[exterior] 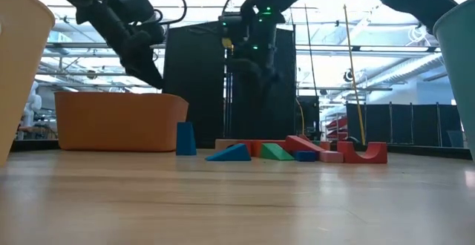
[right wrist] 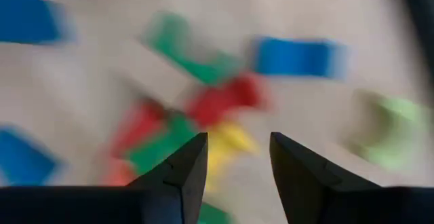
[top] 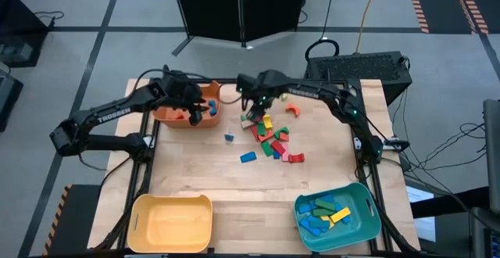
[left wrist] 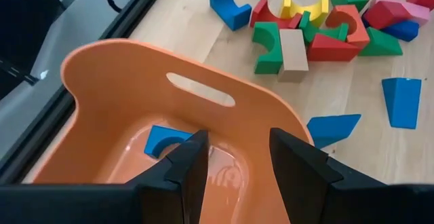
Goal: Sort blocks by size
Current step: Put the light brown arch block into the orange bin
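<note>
Painted wooden blocks (top: 272,137) lie in a loose pile on the middle of the table, also seen in the left wrist view (left wrist: 319,27). One blue arch block (left wrist: 166,141) lies on the floor of the orange bin (top: 168,117) at the far left. My left gripper (left wrist: 237,156) hangs open above that bin (left wrist: 115,108), slanting down, with nothing between its fingers. My right gripper (top: 251,105) stands open over the far left part of the pile, pointing down; in its blurred wrist view (right wrist: 237,156) red, green and yellow blocks (right wrist: 203,125) show below the empty fingers.
A yellow bin (top: 141,211) stands at the near left corner. At the near right, a teal bin (top: 363,211) holds several blue, green and yellow blocks. Single blue blocks (top: 229,137) (top: 248,157) lie left of the pile, and an orange arch (top: 293,111) lies beyond it.
</note>
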Robot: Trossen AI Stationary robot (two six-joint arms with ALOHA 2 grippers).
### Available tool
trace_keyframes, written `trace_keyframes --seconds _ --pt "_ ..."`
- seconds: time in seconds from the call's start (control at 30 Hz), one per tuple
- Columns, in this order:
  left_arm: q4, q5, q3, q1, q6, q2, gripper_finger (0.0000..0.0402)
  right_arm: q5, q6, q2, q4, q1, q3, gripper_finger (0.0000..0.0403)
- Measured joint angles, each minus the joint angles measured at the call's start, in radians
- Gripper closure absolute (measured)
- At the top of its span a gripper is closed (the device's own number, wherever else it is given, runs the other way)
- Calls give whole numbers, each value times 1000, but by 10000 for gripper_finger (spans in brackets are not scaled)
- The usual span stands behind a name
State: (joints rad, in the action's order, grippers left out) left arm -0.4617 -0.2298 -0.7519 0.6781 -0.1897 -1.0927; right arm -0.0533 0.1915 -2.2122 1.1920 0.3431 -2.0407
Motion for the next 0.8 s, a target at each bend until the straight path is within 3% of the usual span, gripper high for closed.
trace_keyframes --seconds 0.1,0.17,0.27,0.47,0.8 --pt "10 0 16 0 3 0 245 177 -1 33 -187 -28 100 278" --pt "9 0 23 0 19 0 245 195 17 48 -286 -41 151 288" --pt "7 0 24 0 25 0 245 154 -51 48 -330 -46 192 296" --pt "13 0 24 -2 28 0 245 -89 -287 12 -396 -79 242 292" --pt "16 0 24 -7 46 0 245 -103 -565 6 -486 -106 262 265"
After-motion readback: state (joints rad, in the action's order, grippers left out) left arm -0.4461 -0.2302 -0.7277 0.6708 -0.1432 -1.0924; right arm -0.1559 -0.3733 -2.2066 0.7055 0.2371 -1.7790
